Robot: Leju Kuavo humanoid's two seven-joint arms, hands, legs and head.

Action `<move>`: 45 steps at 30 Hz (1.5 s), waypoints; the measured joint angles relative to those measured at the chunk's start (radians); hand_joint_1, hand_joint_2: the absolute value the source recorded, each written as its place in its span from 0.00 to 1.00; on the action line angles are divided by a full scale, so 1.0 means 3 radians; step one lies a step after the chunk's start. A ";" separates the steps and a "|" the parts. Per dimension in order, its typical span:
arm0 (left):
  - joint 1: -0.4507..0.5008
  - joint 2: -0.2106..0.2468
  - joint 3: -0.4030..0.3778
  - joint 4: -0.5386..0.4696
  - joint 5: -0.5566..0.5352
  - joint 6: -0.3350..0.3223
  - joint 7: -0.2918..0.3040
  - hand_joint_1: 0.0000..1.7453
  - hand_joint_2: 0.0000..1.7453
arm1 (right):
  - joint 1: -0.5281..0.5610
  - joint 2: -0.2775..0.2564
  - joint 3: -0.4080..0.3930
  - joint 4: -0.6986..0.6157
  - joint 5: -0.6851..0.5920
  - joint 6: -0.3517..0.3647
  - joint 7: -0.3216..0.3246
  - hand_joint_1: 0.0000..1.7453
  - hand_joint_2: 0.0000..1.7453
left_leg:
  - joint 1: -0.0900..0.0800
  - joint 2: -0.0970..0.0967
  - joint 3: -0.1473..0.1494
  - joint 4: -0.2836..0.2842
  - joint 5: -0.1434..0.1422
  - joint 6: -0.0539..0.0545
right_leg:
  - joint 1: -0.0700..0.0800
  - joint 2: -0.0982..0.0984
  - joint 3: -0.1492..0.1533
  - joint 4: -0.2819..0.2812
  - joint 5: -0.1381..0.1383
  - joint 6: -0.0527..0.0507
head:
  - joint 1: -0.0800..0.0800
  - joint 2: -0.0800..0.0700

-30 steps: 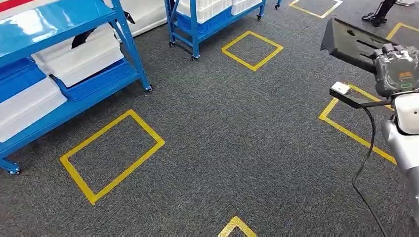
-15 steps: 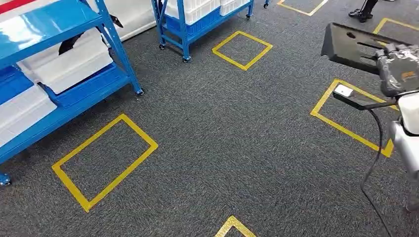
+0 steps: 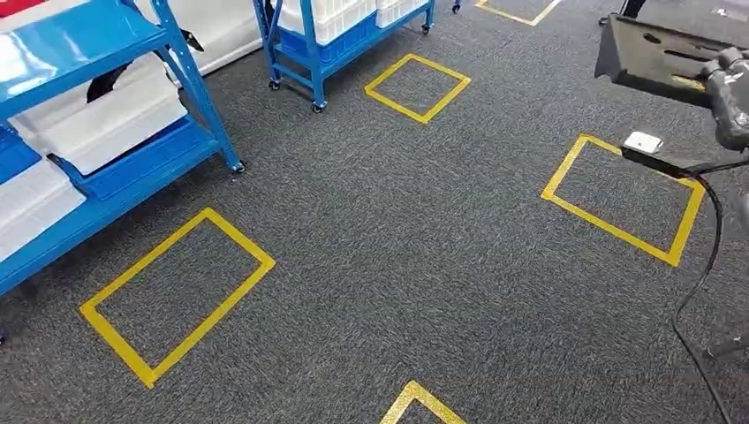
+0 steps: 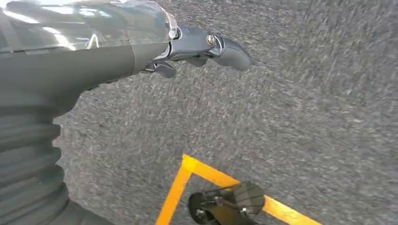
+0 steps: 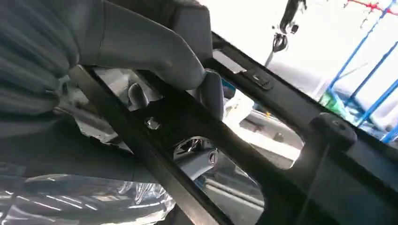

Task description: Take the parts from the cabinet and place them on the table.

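Transport is the step in hand, as I judge it: the right hand (image 3: 726, 93) carries a flat black part (image 3: 658, 57) at about 2 o'clock in the head view, over grey carpet marked with yellow tape squares (image 3: 175, 294). No table is in sight, so the carry has some way to go. To do it well, keep the part level and close to the body, walk steadily, and steer wide of the blue cabinet (image 3: 106, 132) at 10 o'clock and the second one (image 3: 327, 40) at 12 o'clock (both on castors and loaded with white bins).

In the right wrist view the thumb (image 5: 155, 51) presses across a slotted edge of the part (image 5: 225, 140), so this hand is grasping it. The left hand (image 4: 197, 47) hangs over the carpet, fingers loosely extended, holding and touching nothing.
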 joint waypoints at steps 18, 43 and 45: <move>-0.0005 0.0022 0.0100 0.0001 0.0098 -0.0053 0.0024 0.00 1.00 | -0.0473 0.0815 0.0441 0.0974 0.0140 -0.0199 0.0105 1.00 1.00 | 0.0019 -0.0146 -0.0042 -0.0011 0.0036 -0.0025 | 0.0003 0.0174 -0.0054 -0.0024 0.0068 -0.0044 | 0.0000 0.0000; 0.0023 -0.0013 0.0092 0.0022 0.0002 -0.0126 0.0038 0.00 1.00 | -0.0540 0.0903 0.0581 0.1193 0.0065 -0.0197 0.0060 1.00 1.00 | 0.0046 -0.0060 -0.0340 0.0670 -0.0199 -0.0097 | 0.0021 0.0130 -0.0057 0.0022 0.0038 -0.0131 | -0.0001 0.0000; 0.0025 -0.0010 0.0092 0.0022 0.0016 -0.0116 0.0038 0.00 1.00 | -0.0542 0.0917 0.0582 0.1194 0.0052 -0.0197 0.0067 1.00 1.00 | 0.0038 -0.0157 -0.0075 0.0064 0.0029 -0.0047 | 0.0011 0.0153 -0.0049 0.0016 0.0036 -0.0126 | -0.0001 0.0000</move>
